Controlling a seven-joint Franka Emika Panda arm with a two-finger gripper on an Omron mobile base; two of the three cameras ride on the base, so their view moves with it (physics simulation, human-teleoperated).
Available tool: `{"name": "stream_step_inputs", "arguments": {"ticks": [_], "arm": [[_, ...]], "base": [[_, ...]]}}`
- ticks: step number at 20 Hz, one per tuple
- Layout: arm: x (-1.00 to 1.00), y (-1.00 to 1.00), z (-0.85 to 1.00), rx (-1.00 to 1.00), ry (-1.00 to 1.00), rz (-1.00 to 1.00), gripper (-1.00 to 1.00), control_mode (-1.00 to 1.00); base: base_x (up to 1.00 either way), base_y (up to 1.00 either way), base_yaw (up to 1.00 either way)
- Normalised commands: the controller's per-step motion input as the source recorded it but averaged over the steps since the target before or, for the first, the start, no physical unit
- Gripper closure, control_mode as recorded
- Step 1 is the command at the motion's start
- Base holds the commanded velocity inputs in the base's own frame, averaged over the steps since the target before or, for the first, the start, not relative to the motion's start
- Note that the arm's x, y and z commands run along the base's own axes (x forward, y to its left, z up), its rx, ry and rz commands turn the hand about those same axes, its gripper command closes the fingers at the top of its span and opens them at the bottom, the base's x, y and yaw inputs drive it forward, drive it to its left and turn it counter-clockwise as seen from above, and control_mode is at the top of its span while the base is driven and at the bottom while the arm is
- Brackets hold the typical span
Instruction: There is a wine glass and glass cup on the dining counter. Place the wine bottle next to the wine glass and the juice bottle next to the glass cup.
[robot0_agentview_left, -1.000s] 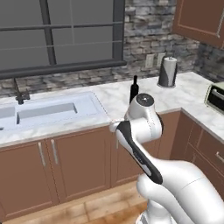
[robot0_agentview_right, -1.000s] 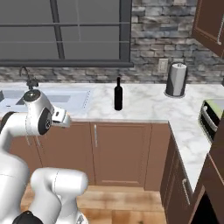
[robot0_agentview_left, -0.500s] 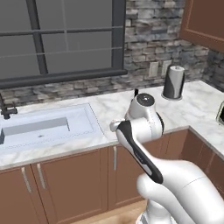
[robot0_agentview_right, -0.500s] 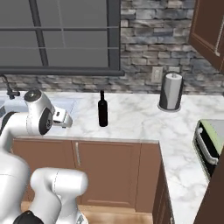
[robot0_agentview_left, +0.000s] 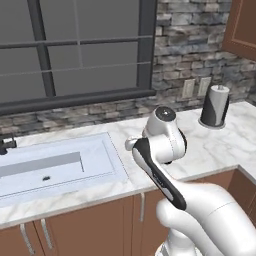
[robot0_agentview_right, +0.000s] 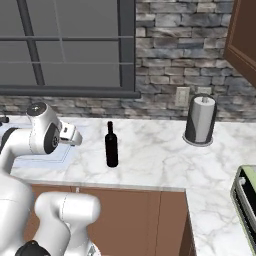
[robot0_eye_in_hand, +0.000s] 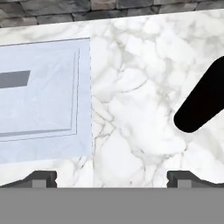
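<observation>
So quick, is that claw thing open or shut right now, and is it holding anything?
Gripper: open, holding nothing; its fingertips stand wide apart above the counter, with the wine bottle off to one side.

The white arm (robot0_agentview_left: 165, 165) rises from about 5 o'clock and bends toward the middle of the frame, its rounded joint over the marble counter (robot0_agentview_left: 215, 145). At 9 o'clock a pale sink (robot0_agentview_left: 50, 167) is set into the counter, with a dark faucet (robot0_agentview_left: 6, 145) at its far left edge. At 2 o'clock a paper towel roll (robot0_agentview_left: 215, 106) stands upright on a dark holder near the stone wall (robot0_agentview_left: 200, 45). A dark-framed window (robot0_agentview_left: 75, 50) spans 10 to 12 o'clock. Brown cabinet doors (robot0_agentview_left: 85, 230) run below the counter.
</observation>
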Motion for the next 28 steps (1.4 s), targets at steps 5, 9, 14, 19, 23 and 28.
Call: {"name": "stream_step_inputs", "arguments": {"ticks": [5,9,14,19,23,28], "arm": [[0.00,0.00,0.00,0.00,0.00,0.00,-1.00,1.00],[0.00,0.00,0.00,0.00,0.00,0.00,-1.00,1.00],[0.00,0.00,0.00,0.00,0.00,0.00,-1.00,1.00],[0.00,0.00,0.00,0.00,0.00,0.00,-1.00,1.00],[0.00,0.00,0.00,0.00,0.00,0.00,-1.00,1.00],[0.00,0.00,0.00,0.00,0.00,0.00,-1.00,1.00]], "base": [[0.41,-0.06,0.05],[0.02,-0.01,0.02],[0.00,0.00,0.00],[0.00,0.00,0.00],[0.00,0.00,0.00],[0.00,0.00,-0.01]]}}
